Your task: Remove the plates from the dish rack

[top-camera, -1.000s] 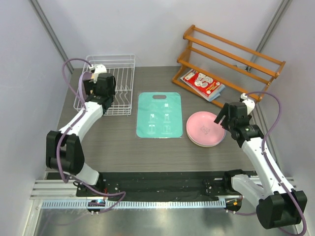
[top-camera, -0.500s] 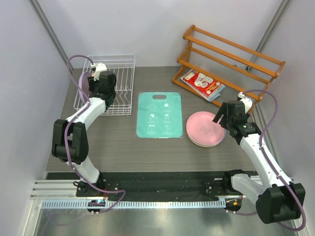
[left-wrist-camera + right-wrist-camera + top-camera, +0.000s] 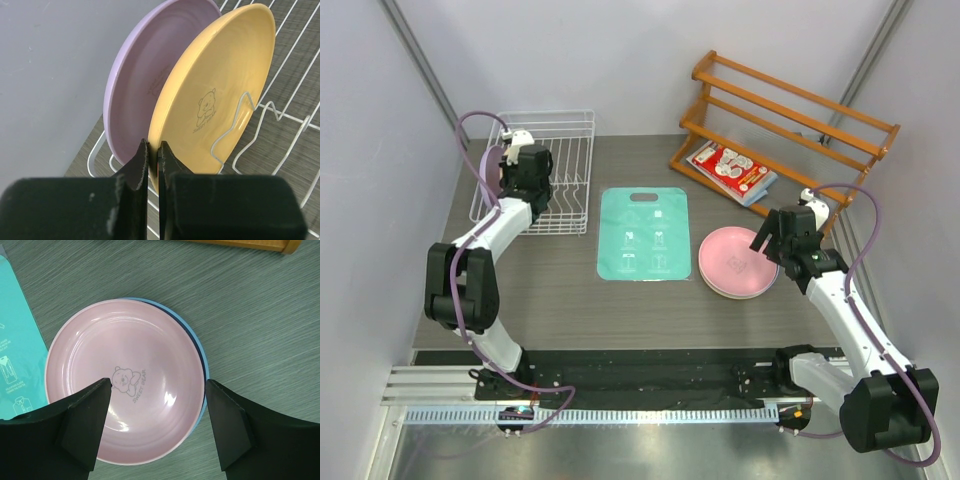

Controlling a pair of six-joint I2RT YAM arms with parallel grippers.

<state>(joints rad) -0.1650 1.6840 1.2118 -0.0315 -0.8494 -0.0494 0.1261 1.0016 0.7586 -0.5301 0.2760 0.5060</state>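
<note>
Grey table (image 3: 560, 290), back corner: the left claw (image 3: 152, 147) pinches the near rim of the yellow plate (image 3: 220, 90), standing on edge in the white rack (image 3: 570, 130), straight ahead.

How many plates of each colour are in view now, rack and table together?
lilac plate, in the dish rack: 1
yellow plate, in the dish rack: 1
pink plate, out of it: 1
blue plate, under the pink: 1
Total: 4

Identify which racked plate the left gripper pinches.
The yellow-orange plate, bear-printed, its rim pinched by the left gripper; the lilac plate stands behind it, untouched.
</note>
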